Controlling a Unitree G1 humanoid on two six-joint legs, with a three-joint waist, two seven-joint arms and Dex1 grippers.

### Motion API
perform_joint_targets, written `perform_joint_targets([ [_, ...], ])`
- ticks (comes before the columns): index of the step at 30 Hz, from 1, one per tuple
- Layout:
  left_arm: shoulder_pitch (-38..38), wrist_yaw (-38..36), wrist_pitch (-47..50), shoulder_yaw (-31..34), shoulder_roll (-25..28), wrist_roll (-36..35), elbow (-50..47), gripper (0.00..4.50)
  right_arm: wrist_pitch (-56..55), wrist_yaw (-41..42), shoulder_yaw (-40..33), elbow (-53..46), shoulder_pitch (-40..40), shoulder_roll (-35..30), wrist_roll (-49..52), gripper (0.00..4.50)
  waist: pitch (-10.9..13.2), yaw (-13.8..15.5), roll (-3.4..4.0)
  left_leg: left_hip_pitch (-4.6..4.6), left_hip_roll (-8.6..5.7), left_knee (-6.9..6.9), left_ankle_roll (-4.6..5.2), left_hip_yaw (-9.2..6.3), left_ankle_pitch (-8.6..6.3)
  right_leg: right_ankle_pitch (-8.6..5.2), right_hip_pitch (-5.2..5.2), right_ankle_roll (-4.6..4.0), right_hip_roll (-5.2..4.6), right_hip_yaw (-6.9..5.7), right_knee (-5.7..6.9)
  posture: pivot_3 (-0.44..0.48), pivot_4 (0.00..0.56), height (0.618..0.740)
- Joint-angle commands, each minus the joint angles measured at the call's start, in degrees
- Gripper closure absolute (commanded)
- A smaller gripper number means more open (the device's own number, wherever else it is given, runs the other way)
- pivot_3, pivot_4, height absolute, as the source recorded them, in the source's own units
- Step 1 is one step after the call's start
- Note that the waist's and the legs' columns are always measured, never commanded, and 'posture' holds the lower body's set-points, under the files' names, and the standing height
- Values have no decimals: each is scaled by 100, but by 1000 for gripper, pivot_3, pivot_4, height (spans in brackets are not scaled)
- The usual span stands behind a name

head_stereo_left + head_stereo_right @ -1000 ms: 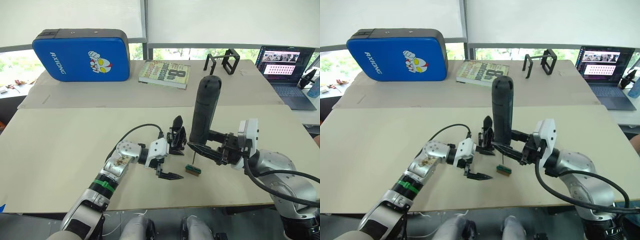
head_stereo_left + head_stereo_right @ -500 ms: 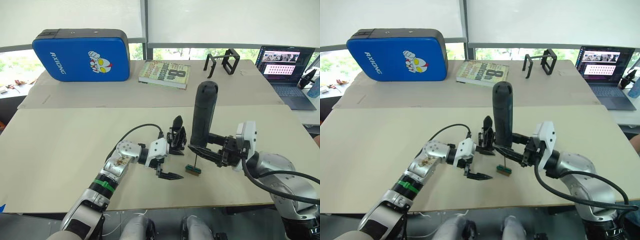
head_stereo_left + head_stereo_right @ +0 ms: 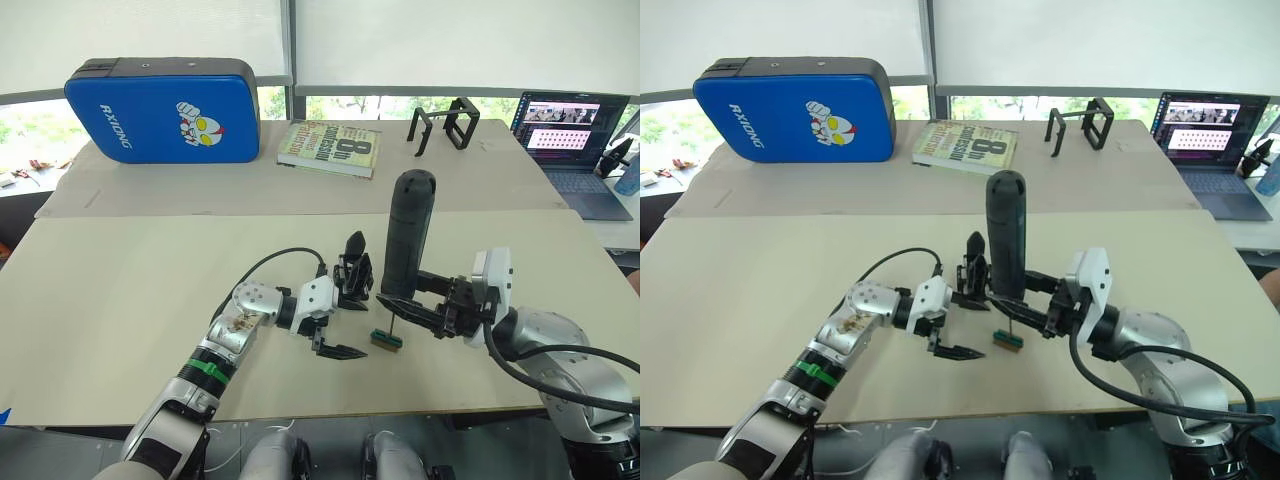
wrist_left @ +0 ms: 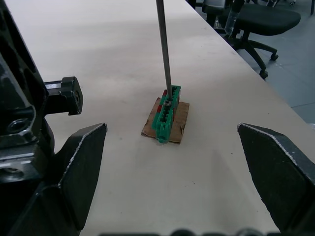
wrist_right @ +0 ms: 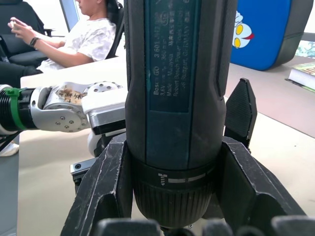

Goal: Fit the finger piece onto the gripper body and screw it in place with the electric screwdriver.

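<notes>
My right gripper is shut on the electric screwdriver, a thick black cylinder held upright over the table's middle. Its thin metal bit comes down onto a small green block lying on a scrap of cardboard. My left gripper stands wide open just left of that block, its fingers on either side of it and apart from it. The gripper body, a black blocky part, sits against the outer side of the far finger. The finger piece points up from its top.
A blue padded case, a book and open black frames lie along the far table. A laptop is at the far right. A seated person shows beyond the table in the right wrist view.
The right gripper has lowered the screwdriver a little, so its bit has come down from above the green block onto it. The left arm has stayed still.
</notes>
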Motion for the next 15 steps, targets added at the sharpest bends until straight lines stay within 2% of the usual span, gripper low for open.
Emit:
perform_joint_targets([
  [1,-104,26,-78,75,-18,-44,-107,0,-263,55,-280,-226,-131,-69,89,2603,0,0,0,0,0,0,0,0,0,0,0,0,0,0,0,0,150,740],
  [6,-94,16,-55,69,-15,-50,-122,0,6,-132,-406,-338,-245,-7,491,2603,0,0,0,0,1,0,0,0,0,0,0,0,0,0,0,0,150,740],
  [15,-42,-39,49,31,-32,-103,-228,0,-148,-304,-445,-478,54,124,472,2603,0,-2,0,0,0,0,0,0,0,0,0,0,0,1,0,0,150,740],
])
